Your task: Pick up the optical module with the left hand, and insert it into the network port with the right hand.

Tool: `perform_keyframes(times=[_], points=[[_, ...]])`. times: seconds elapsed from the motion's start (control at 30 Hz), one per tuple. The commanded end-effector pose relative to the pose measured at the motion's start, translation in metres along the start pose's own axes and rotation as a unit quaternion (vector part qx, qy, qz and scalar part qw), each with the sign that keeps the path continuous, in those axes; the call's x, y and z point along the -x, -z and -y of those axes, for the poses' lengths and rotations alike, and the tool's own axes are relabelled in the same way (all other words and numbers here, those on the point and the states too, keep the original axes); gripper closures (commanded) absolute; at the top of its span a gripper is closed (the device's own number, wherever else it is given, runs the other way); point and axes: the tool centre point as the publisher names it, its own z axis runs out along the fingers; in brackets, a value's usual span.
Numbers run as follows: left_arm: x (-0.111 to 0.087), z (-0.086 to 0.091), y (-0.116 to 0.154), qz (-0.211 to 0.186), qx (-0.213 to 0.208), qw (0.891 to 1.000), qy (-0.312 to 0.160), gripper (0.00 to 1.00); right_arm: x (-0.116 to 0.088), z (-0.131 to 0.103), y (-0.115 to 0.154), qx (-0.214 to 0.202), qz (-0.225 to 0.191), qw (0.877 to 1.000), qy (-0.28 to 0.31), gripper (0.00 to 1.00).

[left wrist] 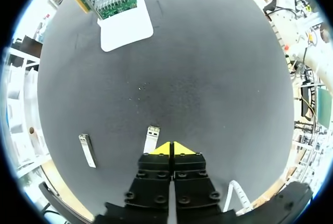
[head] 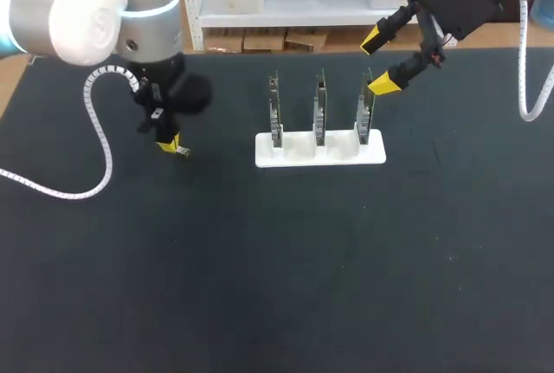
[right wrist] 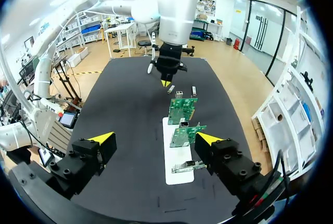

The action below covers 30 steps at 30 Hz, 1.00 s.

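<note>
My left gripper point(left wrist: 171, 149) is shut, its yellow tips pressed together with nothing between them. It stands low over the black mat at the left point(head: 170, 142). One silver optical module point(left wrist: 151, 139) lies flat on the mat just beside those tips, touching or nearly touching one finger; it also shows in the head view point(head: 183, 151). A second module point(left wrist: 87, 150) lies farther to the side. The white stand point(head: 320, 159) holds three upright network cards point(head: 319, 113) with ports. My right gripper point(head: 377, 63) hangs open above the stand's right end, empty point(right wrist: 156, 140).
The right wrist view looks down the row of green cards point(right wrist: 183, 110) on the stand point(right wrist: 176, 175), with my left gripper point(right wrist: 166, 82) and both modules point(right wrist: 194, 91) beyond. A white coiled cable point(head: 97, 135) trails from the left arm over the mat.
</note>
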Motion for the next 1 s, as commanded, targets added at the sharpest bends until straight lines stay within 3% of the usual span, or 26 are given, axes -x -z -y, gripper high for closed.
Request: perform_keyframes(times=[0.03,0.53,1.0], points=[[0.004,0.002,0.003,-0.016,-0.003,1.0,-0.005,0.0,0.0,0.001,0.0,0.001,0.001,1.0,0.001,0.0],[-0.003,-0.018,-0.004,-0.007,-0.019,1.0,0.001,0.0,0.0,0.001,0.0,0.001,0.001,1.0,0.001,0.0],[-0.011,-0.017,-0.009,-0.011,-0.017,1.0,0.014,0.0,0.0,0.001,0.0,0.001,0.001,1.0,0.001,0.0]])
